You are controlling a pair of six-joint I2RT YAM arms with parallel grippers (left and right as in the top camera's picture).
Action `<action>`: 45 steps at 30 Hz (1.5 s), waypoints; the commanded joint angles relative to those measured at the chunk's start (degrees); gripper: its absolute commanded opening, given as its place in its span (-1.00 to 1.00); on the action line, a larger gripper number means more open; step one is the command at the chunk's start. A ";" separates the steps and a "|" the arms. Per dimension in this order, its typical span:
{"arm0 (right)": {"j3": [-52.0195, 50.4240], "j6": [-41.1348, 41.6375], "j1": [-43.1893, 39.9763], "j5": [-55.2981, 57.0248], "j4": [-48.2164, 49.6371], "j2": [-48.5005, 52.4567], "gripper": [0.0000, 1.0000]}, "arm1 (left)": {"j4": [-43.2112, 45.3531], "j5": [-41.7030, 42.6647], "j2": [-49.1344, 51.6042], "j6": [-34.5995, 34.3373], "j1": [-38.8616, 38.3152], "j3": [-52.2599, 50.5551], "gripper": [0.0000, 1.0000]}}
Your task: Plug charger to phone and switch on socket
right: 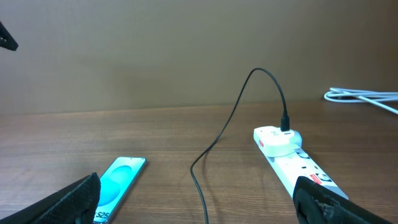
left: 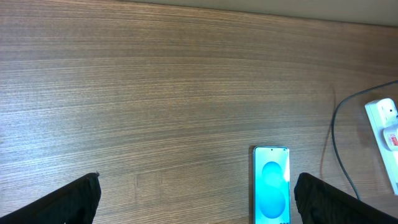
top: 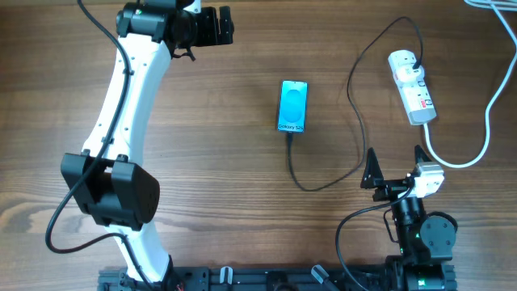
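Observation:
The phone (top: 293, 106) lies flat mid-table with its teal screen lit; it also shows in the left wrist view (left: 272, 186) and the right wrist view (right: 121, 180). The charger's thin black cable (top: 353, 121) runs from the phone's near edge, where its tip meets the phone, in a loop to the white plug (top: 404, 61) seated in the socket (top: 414, 95). The cable (right: 217, 143), the plug (right: 277, 140) and the socket (right: 301, 167) show in the right wrist view. My left gripper (top: 215, 26) is open and empty at the far left. My right gripper (top: 396, 164) is open and empty, near the socket's near end.
The socket's thick white cord (top: 485, 129) loops from its near end out to the right and up to the table's far right corner; it shows far right in the right wrist view (right: 367, 96). The left arm (top: 121, 121) stretches across the table's left side.

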 commanded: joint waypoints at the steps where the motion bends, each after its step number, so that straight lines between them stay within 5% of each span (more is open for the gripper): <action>1: -0.13 -0.39 0.37 0.98 0.09 -0.68 0.99 | 0.11 -0.13 0.52 0.70 0.07 -0.22 1.00; 26: -0.13 -0.39 0.37 0.96 0.09 -0.68 0.99 | -7.30 -3.63 -1.22 1.14 -0.11 -0.98 1.00; 45: -0.13 -0.39 0.37 0.96 0.09 -0.68 0.99 | 27.87 -7.39 -49.94 1.14 3.23 -72.17 1.00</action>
